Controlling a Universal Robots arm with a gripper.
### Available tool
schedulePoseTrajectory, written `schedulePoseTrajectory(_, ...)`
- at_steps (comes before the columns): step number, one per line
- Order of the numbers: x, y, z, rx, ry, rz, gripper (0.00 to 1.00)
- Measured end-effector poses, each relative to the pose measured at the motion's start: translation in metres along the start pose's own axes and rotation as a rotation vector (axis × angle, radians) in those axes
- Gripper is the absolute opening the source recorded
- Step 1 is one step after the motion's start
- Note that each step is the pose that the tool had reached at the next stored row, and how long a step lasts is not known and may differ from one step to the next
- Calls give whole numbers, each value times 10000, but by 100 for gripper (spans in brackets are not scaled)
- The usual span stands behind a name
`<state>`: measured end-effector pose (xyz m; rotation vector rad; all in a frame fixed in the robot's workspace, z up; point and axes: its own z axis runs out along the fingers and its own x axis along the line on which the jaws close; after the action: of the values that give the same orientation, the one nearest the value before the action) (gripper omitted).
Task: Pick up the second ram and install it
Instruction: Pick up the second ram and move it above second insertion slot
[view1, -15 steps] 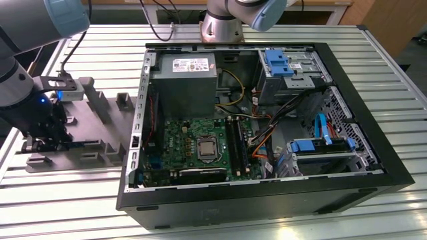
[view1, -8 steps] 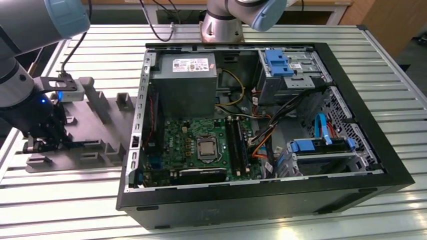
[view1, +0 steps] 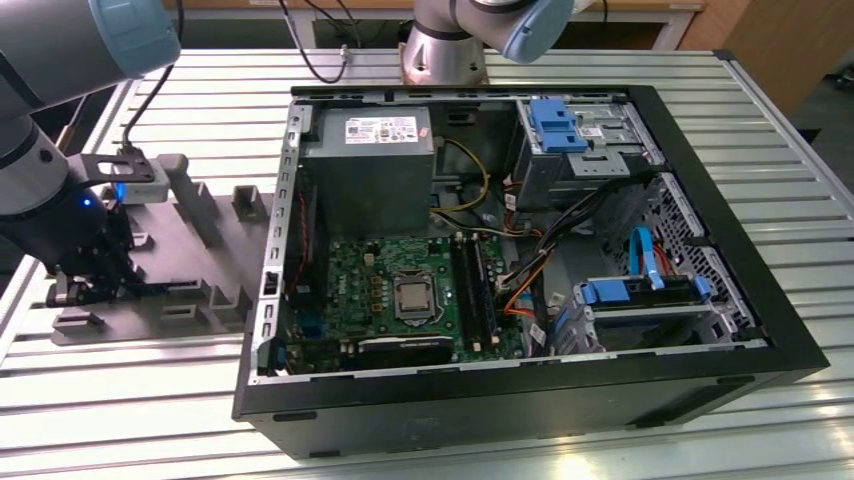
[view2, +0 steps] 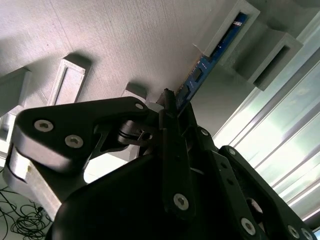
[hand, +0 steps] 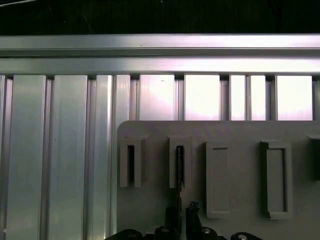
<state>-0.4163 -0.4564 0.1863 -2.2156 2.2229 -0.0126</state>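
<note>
Second wrist view: one ram (view2: 200, 67), seemingly clamped by gripper (view2: 171, 106).

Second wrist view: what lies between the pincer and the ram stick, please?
Nothing in the second wrist view: the thin blue-green ram stick runs unobstructed to the black pincer.

2nd ram (view2: 201, 69) in grey holder (view2: 100, 35) slot, gripper (view2: 170, 98) at its end
</note>
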Motion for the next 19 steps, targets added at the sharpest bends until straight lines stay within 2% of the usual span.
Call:
schedulePoseTrajectory(6,0,0,0,0,0,0,21)
schedulePoseTrajectory(7,0,0,1,0,0,0,14)
schedulePoseTrajectory(19,0,0,2,0,0,0,14)
